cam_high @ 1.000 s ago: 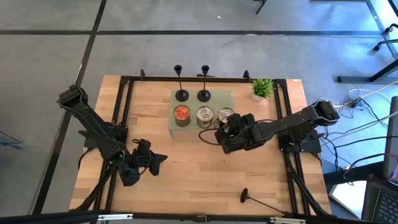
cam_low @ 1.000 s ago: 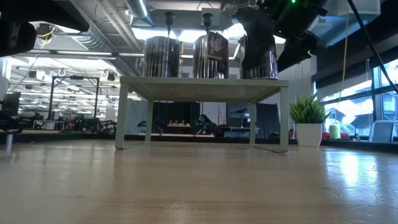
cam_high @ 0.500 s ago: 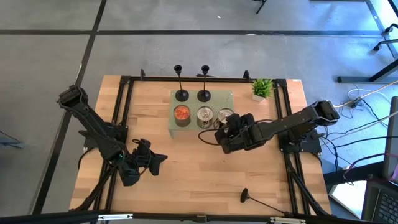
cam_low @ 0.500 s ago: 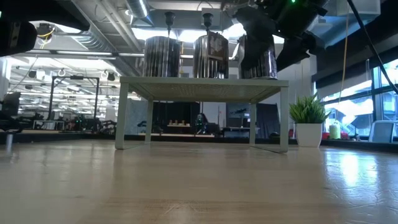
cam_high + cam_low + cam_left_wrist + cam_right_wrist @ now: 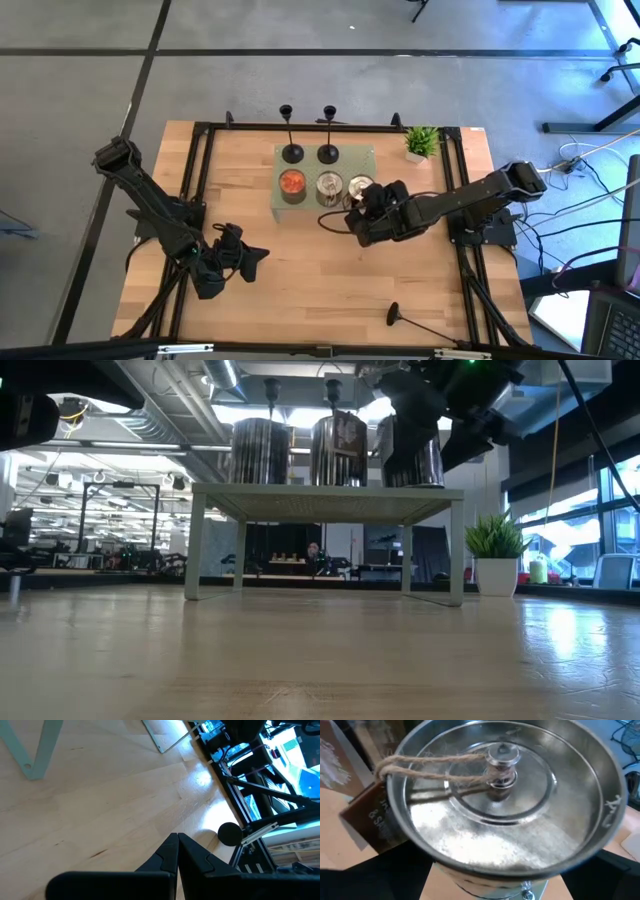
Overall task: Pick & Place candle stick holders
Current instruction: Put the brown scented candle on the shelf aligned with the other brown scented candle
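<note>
Candle stick holders, black metal: two (image 5: pixel 291 150) (image 5: pixel 328 150) stand on the pale green stand (image 5: pixel 372 152); a third (image 5: pixel 394 314) lies on the wooden table (image 5: pixel 300 280). Right gripper (image 5: pixel 352 207), jaws wide, straddles a silver tin can (image 5: pixel 505 810); left gripper (image 5: pixel 258 256) rests clenched, empty.

three tins (image 5: pixel 327 184) on stand (image 5: pixel 283 207), potted plant (image 5: pixel 421 142)

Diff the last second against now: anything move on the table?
Only a slight creep: the rightmost silver tin on the green stand edged left, the right gripper's fingers wide open beside the tin, nothing visibly gripped. Unchanged: left gripper shut, parked at the table's near left; two candle stick holders upright on the stand, a third lying near the front edge.
</note>
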### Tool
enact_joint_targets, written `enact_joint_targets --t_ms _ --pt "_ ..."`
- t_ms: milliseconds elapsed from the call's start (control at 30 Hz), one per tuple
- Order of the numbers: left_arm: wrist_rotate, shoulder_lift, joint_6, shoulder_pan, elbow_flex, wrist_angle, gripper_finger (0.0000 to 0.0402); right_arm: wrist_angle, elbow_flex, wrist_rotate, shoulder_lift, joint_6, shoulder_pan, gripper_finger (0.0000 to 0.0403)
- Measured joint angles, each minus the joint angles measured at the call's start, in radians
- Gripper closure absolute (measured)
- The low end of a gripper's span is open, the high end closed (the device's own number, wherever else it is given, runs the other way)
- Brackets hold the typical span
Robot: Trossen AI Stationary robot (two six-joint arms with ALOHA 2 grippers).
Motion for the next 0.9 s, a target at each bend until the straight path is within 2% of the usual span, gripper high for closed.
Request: enact_joint_targets --t_ms 467,667,900 --pt "-0.015 0.0 0.051 0.0 0.0 0.032 0.04 0.014 0.0 -0.022 -0.001 -0.029 0.0 0.0024" --pt "-0.02 0.0 0.068 -0.003 0.0 0.048 0.04 0.088 0.0 -0.088 0.0 -0.011 0.0 0.0024" --pt "-0.024 0.0 0.069 -0.009 0.0 0.049 0.04 0.141 0.0 -0.1 0.001 -0.125 0.003 0.0024"
